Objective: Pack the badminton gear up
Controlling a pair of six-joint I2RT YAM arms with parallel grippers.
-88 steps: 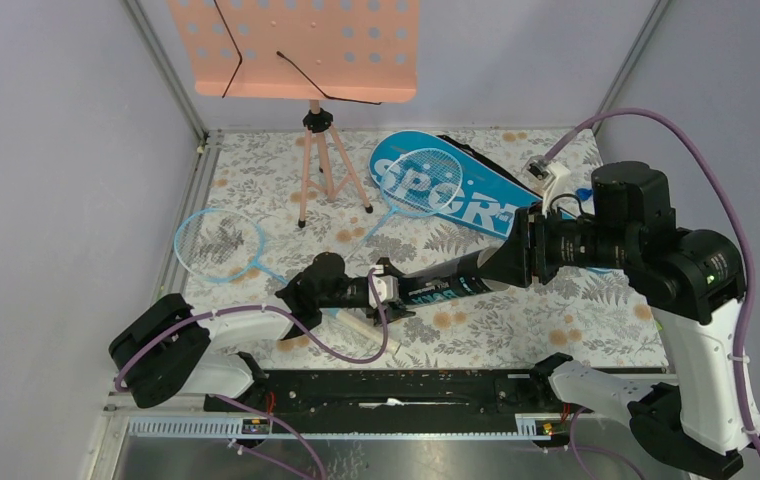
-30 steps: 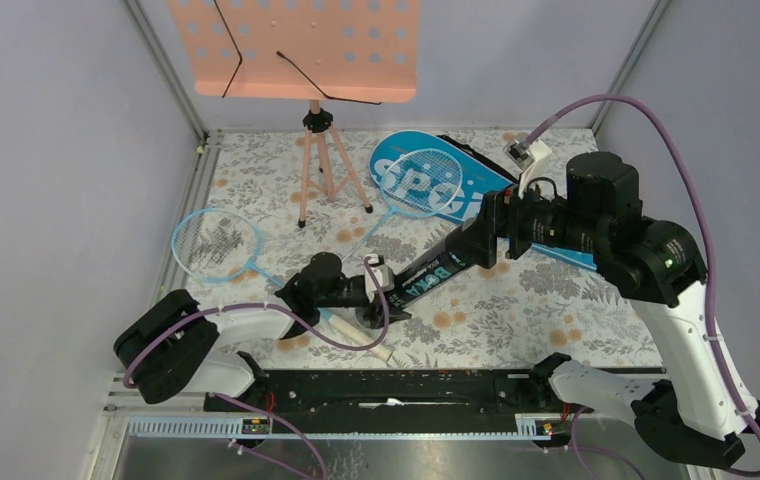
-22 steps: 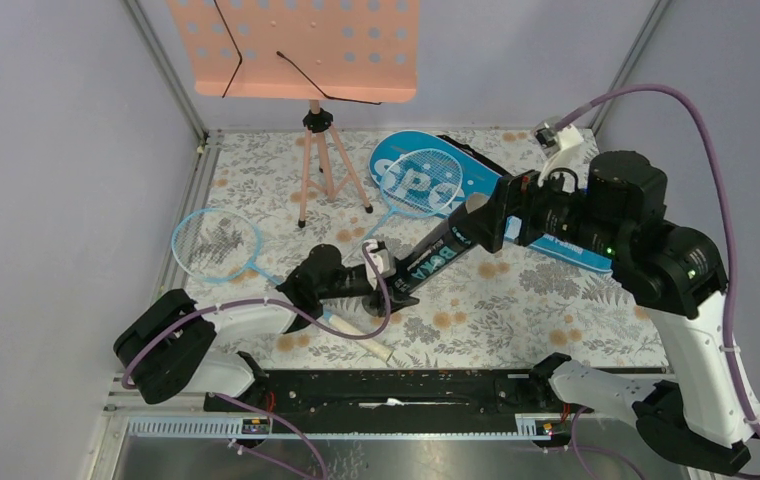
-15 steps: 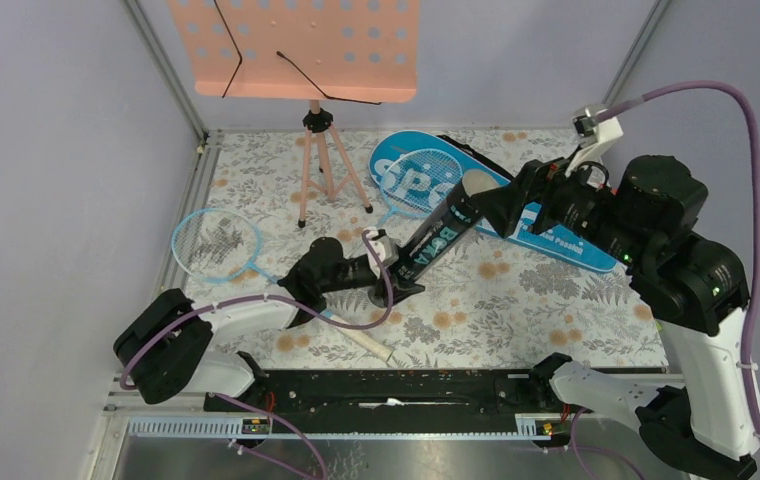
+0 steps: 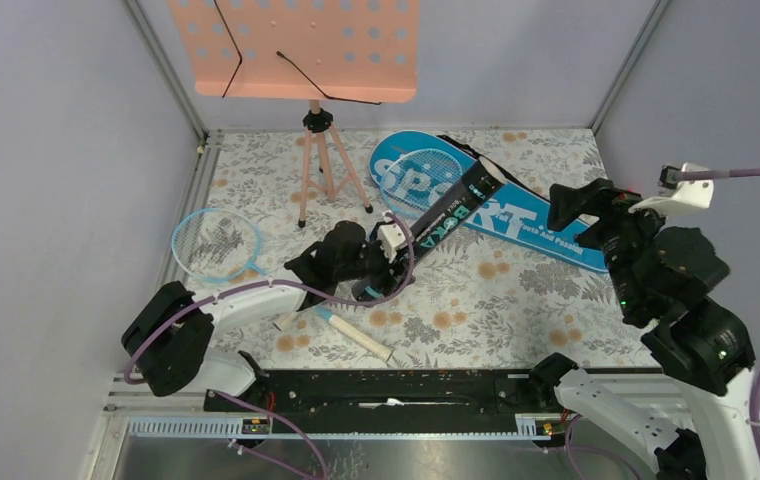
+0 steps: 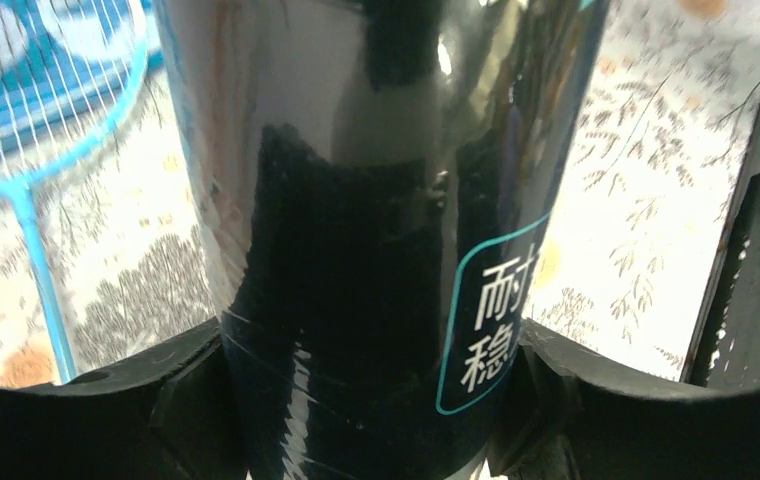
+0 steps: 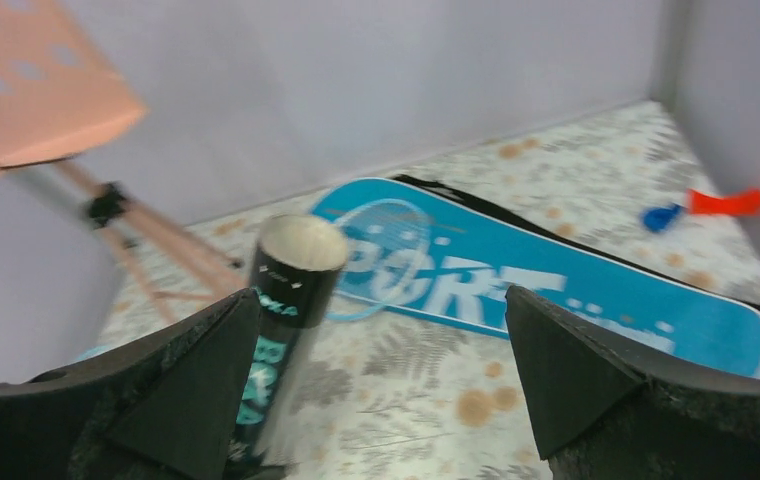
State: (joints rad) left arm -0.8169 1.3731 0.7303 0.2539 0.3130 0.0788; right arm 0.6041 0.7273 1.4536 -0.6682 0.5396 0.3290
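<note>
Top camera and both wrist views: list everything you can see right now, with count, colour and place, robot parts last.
tube: 1, black with teal lettering, tilted, open top toward the bag
racket bag: 1, blue, white "SPORT", far right-centre of the table
rackets: 2, light blue; one at the table's left, the other with its head on the racket bag
music stand: 1, peach, perforated, on a tripod, far left-centre
small piece: blue and orange-red, by the right wall; cannot tell what
table: 1, floral cover
left gripper: closed on the tube's lower end
right gripper: open, empty, raised at right
</note>
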